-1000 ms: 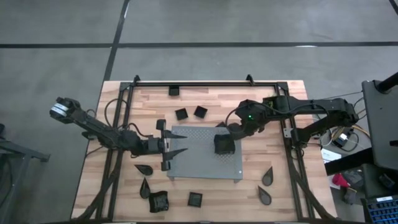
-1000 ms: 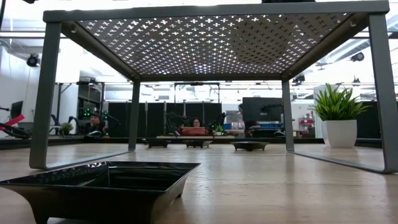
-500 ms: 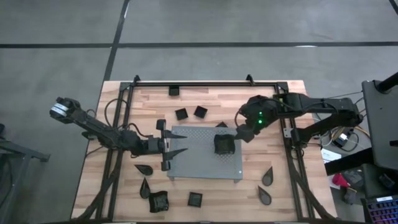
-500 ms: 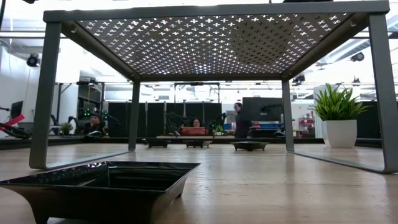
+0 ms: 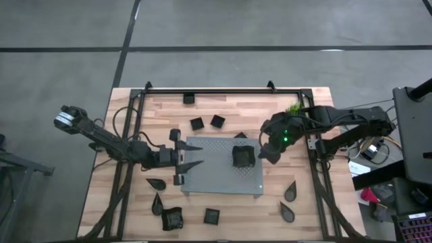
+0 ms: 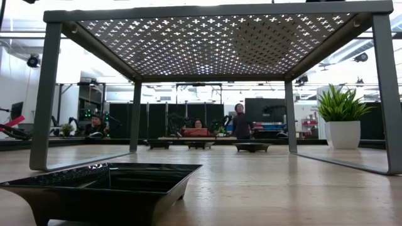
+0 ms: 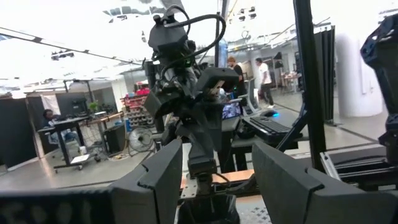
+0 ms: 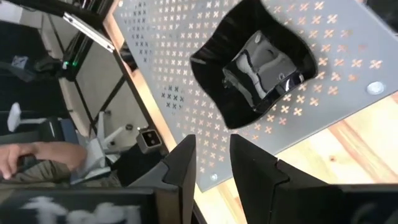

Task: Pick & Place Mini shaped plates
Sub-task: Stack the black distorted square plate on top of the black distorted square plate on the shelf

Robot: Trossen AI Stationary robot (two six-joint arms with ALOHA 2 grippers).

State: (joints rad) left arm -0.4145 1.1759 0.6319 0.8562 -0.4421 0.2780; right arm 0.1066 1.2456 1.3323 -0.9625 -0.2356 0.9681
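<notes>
A wavy-edged black mini plate [image 5: 243,156] [image 8: 255,62] rests on the grey perforated board [image 5: 221,167], near its right end. My right gripper [image 5: 266,152] [image 8: 213,152] hovers just off the board's right edge, tipped down toward that plate, open with nothing between its fingers. My left gripper [image 5: 192,155] [image 7: 214,180] waits open at the board's left edge, pointing level across it. Several other mini plates lie about the table: squares [image 5: 196,123] [image 5: 217,121] behind the board, teardrops [image 5: 291,191] [image 5: 287,211] at the near right.
More black plates lie at the near left [image 5: 156,183] [image 5: 172,218] [image 5: 212,216], one close to the low camera [image 6: 100,188]. A green potted plant [image 5: 295,108] [image 6: 342,116] stands at the far right. The board stands on legs [image 6: 44,94]. People are in the room behind.
My right gripper has drawn back from over the wavy-edged plate toward the table's right edge, rising a little and rolling its wrist. The plate stays where it was on the board. The plant, covered by the arm before, now shows.
</notes>
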